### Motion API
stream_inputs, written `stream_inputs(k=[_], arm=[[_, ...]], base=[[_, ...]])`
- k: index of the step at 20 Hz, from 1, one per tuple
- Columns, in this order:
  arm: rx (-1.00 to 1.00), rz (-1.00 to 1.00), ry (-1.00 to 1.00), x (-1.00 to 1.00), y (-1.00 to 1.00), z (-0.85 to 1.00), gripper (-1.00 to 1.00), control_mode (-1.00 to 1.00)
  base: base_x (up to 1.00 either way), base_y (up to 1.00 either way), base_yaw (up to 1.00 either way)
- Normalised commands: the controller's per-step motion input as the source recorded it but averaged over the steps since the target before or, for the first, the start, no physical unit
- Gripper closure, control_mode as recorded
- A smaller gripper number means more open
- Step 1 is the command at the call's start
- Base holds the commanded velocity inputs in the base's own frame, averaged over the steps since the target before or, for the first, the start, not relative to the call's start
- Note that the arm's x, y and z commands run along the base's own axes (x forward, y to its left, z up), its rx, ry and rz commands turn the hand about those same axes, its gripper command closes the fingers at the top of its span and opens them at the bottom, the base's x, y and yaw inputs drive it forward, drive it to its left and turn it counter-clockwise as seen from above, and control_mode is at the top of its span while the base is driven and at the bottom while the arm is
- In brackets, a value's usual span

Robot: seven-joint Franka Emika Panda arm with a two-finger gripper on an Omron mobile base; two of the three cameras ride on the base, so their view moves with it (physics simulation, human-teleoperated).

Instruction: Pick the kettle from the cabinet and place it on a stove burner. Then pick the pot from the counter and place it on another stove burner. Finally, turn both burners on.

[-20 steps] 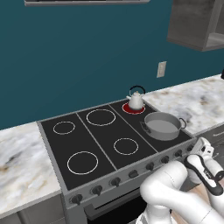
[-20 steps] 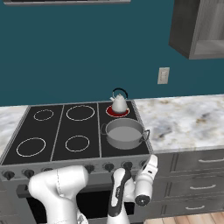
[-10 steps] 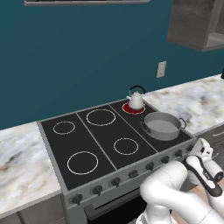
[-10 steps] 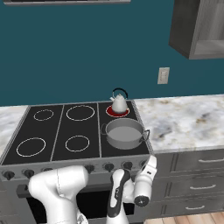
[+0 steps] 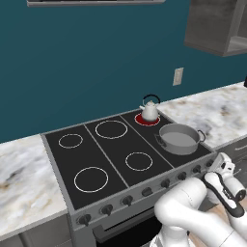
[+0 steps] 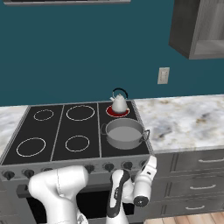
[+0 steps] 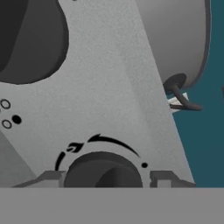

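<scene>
The small white kettle (image 5: 149, 111) (image 6: 118, 104) stands on the back right burner (image 5: 157, 120) (image 6: 110, 113), whose ring glows red. In front of it the wide grey pot (image 5: 179, 139) (image 6: 125, 133) (image 7: 175, 39) covers the front right burner. My gripper (image 5: 215, 163) (image 6: 151, 159) (image 7: 105, 177) is low at the stove's front panel, at the right end of the knob row. In the hand view its fingertips (image 7: 162, 177) flank a dark knob (image 7: 103, 168), with a thin gap on the right side. The jaws are open around the knob.
The black cooktop (image 5: 96, 154) (image 6: 57, 127) has several unlit white rings. Marble counter (image 5: 217, 108) (image 6: 183, 118) runs to the right, with drawers (image 6: 197, 175) below. The grey cabinet (image 5: 212, 26) (image 6: 197, 28) hangs at the upper right. Another knob (image 7: 26, 39) sits beside mine.
The fingers have spread a little wider around the knob. Kettle, pot and arm stay where they were.
</scene>
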Motion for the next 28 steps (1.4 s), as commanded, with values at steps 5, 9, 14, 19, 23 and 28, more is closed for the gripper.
stream_inputs(k=[5,9,14,19,23,28], arm=[[0.0,0.01,0.0,-0.16,-0.25,0.09,-1.0,-1.0],[0.0,0.02,0.0,-0.2,-0.19,0.09,-1.0,-1.0],[0.0,0.0,0.0,-0.3,-0.16,0.08,-1.0,-1.0],[0.0,0.0,0.0,-0.33,-0.13,0.12,-1.0,-1.0],[0.0,0.0,0.0,-0.32,-0.09,0.16,-1.0,-1.0],[0.0,0.0,0.0,-0.31,-0.05,0.15,-1.0,-1.0]], base=[[0.0,0.0,0.0],[0.0,0.0,0.0],[0.0,0.0,0.0],[0.0,0.0,0.0],[0.0,0.0,0.0],[0.0,0.0,0.0]])
